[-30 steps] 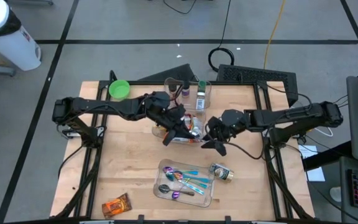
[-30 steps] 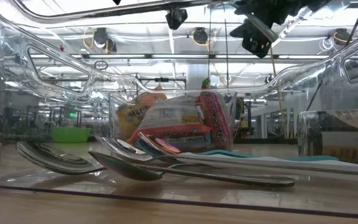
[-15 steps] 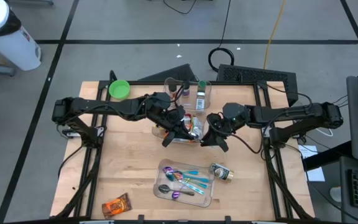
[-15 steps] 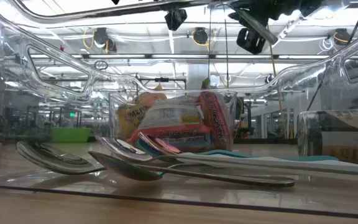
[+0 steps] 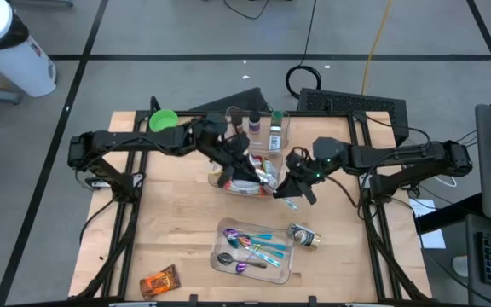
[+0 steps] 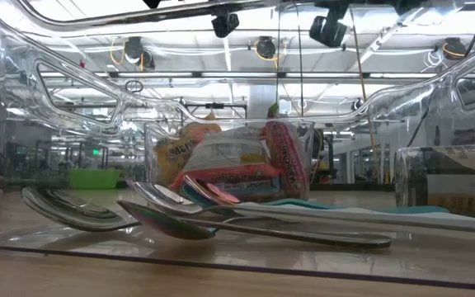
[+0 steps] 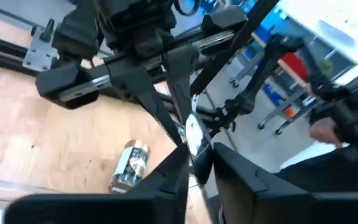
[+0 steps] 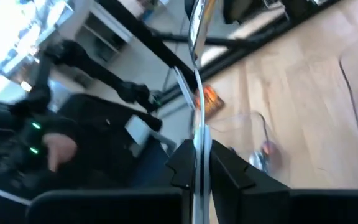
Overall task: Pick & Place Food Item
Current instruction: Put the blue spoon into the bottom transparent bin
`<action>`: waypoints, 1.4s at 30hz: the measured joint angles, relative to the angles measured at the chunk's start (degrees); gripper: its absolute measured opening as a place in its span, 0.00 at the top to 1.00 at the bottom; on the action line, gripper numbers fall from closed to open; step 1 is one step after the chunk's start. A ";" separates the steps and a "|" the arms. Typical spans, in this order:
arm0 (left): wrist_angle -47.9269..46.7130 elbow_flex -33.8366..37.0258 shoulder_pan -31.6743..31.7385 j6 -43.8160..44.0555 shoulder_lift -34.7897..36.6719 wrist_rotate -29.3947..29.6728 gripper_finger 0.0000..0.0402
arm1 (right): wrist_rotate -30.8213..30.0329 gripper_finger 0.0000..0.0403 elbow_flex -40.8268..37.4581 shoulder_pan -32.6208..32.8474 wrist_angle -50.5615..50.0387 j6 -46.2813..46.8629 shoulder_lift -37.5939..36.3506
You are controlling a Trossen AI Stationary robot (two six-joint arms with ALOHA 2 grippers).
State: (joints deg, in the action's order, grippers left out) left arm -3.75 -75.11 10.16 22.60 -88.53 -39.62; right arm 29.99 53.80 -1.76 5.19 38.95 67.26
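Note:
A thin silvery spoon [image 8: 197, 74] hangs in the air between my two grippers, seen edge-on, above the right end of a clear box of snack packets [image 5: 244, 177]. My right gripper [image 5: 290, 186] comes from the table's right and is shut on the spoon's handle. From the left comes my left gripper [image 7: 199, 155]. Its fingers stand a narrow gap apart on either side of the spoon's bowl. In the low view both grippers show only at the top edge, left gripper [image 6: 225, 23] and right gripper [image 6: 330, 29]. My right gripper pinches the silvery spoon's handle between its two fingers, roughly level, from the table's right. The spoon is held by its handle, reaches on past the fingertips and is clear of the table. My left gripper: whether its fingers [image 7: 180, 163] touch the spoon's bowl, I cannot tell.
Near the front lie a clear tray of spoons [image 5: 252, 251], a small can [image 5: 305, 236] and an orange snack packet [image 5: 160, 280]. A green bowl [image 5: 163, 122] and a clear bin with bottles [image 5: 262, 128] stand at the far edge. People show beyond the table.
My right gripper has moved toward the left gripper and the snack box, turned, risen and shut on the silvery spoon. My left gripper has shifted a little toward the far edge and risen, and the right gripper now shows higher in the low view.

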 joint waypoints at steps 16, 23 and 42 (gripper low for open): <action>7.41 0.11 10.57 7.38 4.75 -11.84 0.56 | -7.52 0.96 1.09 10.62 -2.13 1.03 0.36; 7.33 0.06 14.37 4.05 11.11 -3.77 0.55 | -12.21 0.96 1.09 14.11 -2.43 -0.85 5.60; 7.65 0.02 5.68 5.20 19.72 22.59 0.55 | -18.38 0.96 25.62 16.58 -22.00 -12.37 28.29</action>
State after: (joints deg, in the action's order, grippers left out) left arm 3.90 -75.09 15.85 27.80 -68.81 -17.04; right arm 11.61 79.42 14.82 -16.82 26.58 95.55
